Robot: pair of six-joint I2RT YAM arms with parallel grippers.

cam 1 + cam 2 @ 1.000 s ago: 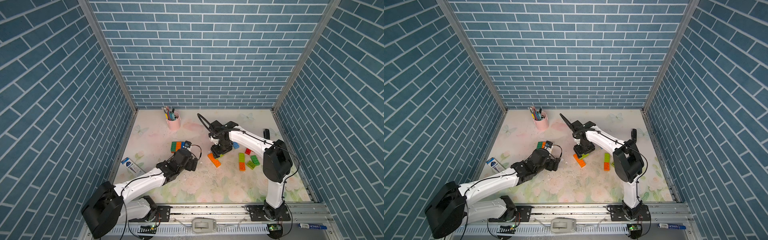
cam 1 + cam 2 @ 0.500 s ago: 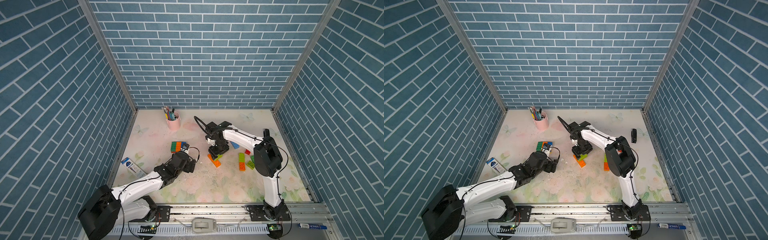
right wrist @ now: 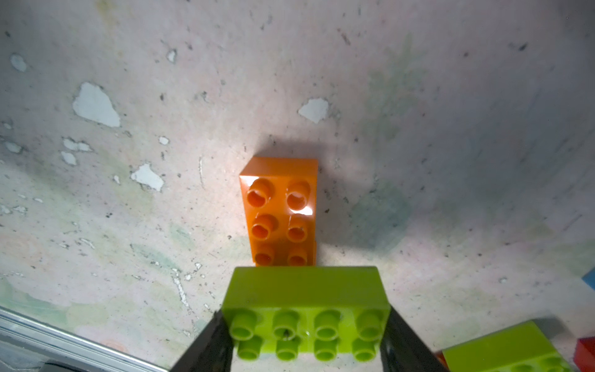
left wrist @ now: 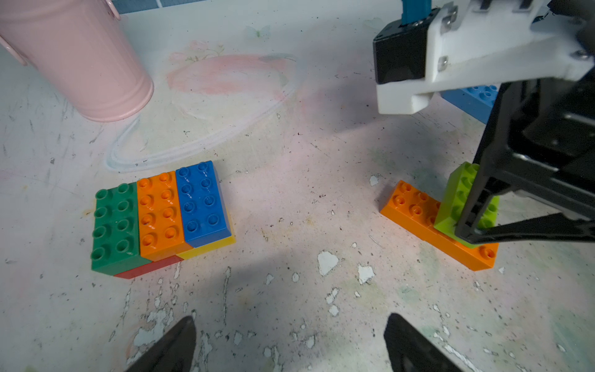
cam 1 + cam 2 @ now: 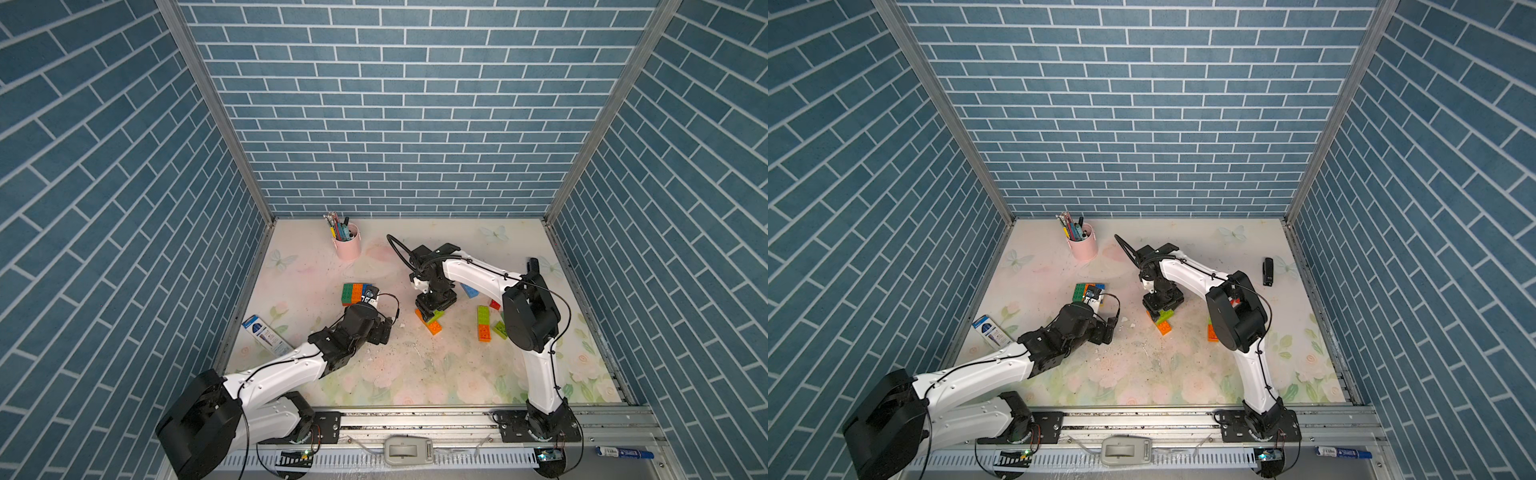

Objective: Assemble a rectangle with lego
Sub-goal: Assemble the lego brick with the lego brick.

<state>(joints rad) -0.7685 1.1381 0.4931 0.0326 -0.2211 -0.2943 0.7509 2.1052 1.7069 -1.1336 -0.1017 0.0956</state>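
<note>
Between the part-closed fingers (image 3: pixel 206 351) of the right gripper (image 3: pixel 306 335): a lime-green studded plastic brick (image 3: pixel 306 290), clamped by its two short ends. Held crosswise over a long orange studded plastic piece (image 3: pixel 280 209), seemingly seated on it in the left wrist view; near the middle of the floral-printed tabletop (image 5: pixel 415 374) in both top views. At 10 o'clock from there, well apart, a flat block of joined bricks (image 4: pixel 161 215): dark green, orange and blue on top, red and yellow beneath. Further out at 11 o'clock, a pink metal pen cup (image 5: pixel 347 249). At 3 o'clock, loose lime and orange bricks (image 5: pixel 483 320), partly hidden by the right arm. At 9 o'clock, the left gripper (image 4: pixel 289 344), spread wide and empty.
</note>
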